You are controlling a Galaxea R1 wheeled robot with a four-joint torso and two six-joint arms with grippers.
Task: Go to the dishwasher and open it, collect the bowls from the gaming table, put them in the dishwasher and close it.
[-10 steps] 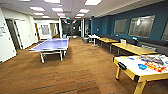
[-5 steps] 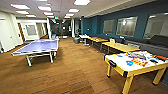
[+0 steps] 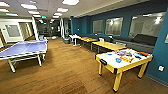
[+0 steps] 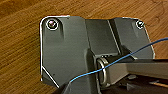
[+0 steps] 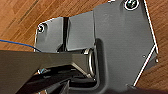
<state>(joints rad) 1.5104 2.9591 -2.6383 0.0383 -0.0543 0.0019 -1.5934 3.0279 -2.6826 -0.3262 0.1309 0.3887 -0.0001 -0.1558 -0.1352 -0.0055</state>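
Wide room w/ a brown wood-plank floor (image 3: 67,72); biggest open stretch runs down the middle, between the blue ping-pong table on grey folding legs (image 3: 23,48) at left and the yellow-framed, white-topped game table on four yellow legs (image 3: 122,61) at right. Ping-pong table's near edge sits well apart from the game table's near corner, bare floor between them and on toward the far end. Game table stands near the teal-blue side wall (image 3: 160,50), its far end just beside it; small coloured items (blue, red/orange) lie on its top, too blurred to tell what they are, can't make out bowls. Behind it along the same wall: a row of yellow-topped desks (image 3: 107,45), a dark grey bench sofa (image 3: 142,41), then a white table (image 3: 74,37) further back; a lane of floor stays open on their left. Frosted windows (image 3: 113,25) set in the teal wall. White wall w/ a doorway (image 3: 15,31) at far left. Ceiling light panels (image 3: 28,6) overhead. In both wrist views, wood planks lie under the dark robot plate, and a thin blue cable (image 4: 112,63) crosses in front; can't tell the state of either gripper. Dishwasher not identifiable from here.
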